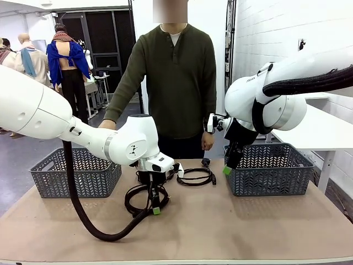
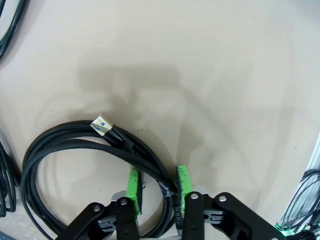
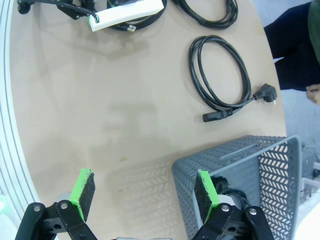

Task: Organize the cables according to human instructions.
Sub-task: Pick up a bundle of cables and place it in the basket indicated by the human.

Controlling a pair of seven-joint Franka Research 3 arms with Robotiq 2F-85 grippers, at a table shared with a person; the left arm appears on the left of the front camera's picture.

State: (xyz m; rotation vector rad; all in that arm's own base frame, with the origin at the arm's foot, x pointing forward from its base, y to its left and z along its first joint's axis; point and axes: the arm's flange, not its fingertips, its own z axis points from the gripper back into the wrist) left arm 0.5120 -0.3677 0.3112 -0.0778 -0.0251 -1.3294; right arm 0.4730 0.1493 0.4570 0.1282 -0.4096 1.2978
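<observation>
The left gripper has its green pads drawn in on the strands of the braided black cable coil with the bright metal plug, which lies flat on the tan table. I would lift straight and slowly, so the loops hang together. At 1 o'clock of it lies a smooth black power-cord coil. At 3 o'clock the right gripper hangs wide open and empty at the grey mesh basket.

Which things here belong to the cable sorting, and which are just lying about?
Job: black braided cable coil between the left pincer pads; black power-cord coil; left grey plastic mesh basket and right grey plastic mesh basket, likely destinations.
Lying about: white side table.
</observation>
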